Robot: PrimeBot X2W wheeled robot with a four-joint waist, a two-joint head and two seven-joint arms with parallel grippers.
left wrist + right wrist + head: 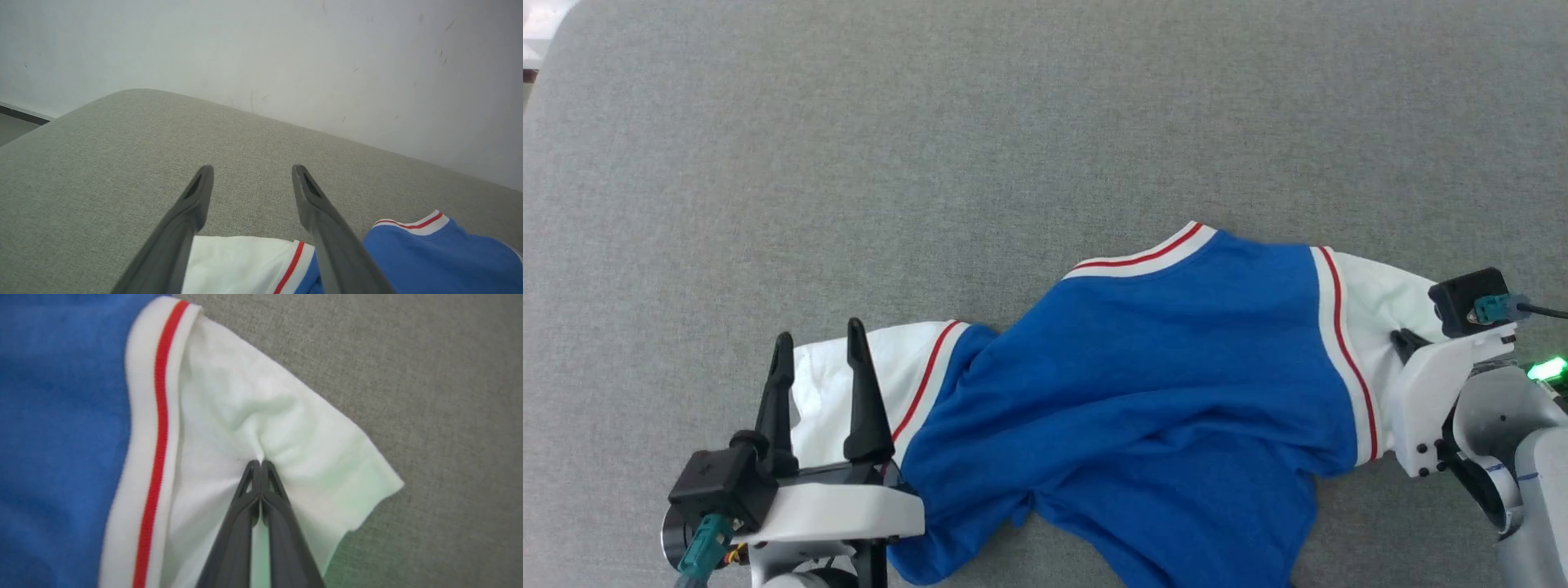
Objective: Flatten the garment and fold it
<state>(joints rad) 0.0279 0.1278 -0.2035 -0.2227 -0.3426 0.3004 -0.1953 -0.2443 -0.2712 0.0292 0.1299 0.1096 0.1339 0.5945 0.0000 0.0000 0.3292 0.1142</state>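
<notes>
The garment (1143, 384) is a blue T-shirt with white sleeves and red-and-white trim, lying rumpled on the grey cloth surface. In the head view my left gripper (821, 347) stands open over the shirt's left white sleeve (825, 392), fingers spread with nothing between them. The left wrist view shows those two fingers (318, 220) apart above the white sleeve (237, 261). My right gripper (259, 462) is shut, its tips pinching a puckered fold of the right white sleeve (286, 416). In the head view the right wrist (1445, 384) sits over that sleeve (1380, 302).
The grey cloth surface (931, 147) stretches wide beyond the shirt. A pale wall (286, 53) rises behind its far edge in the left wrist view. A green light (1547, 367) glows on my right arm.
</notes>
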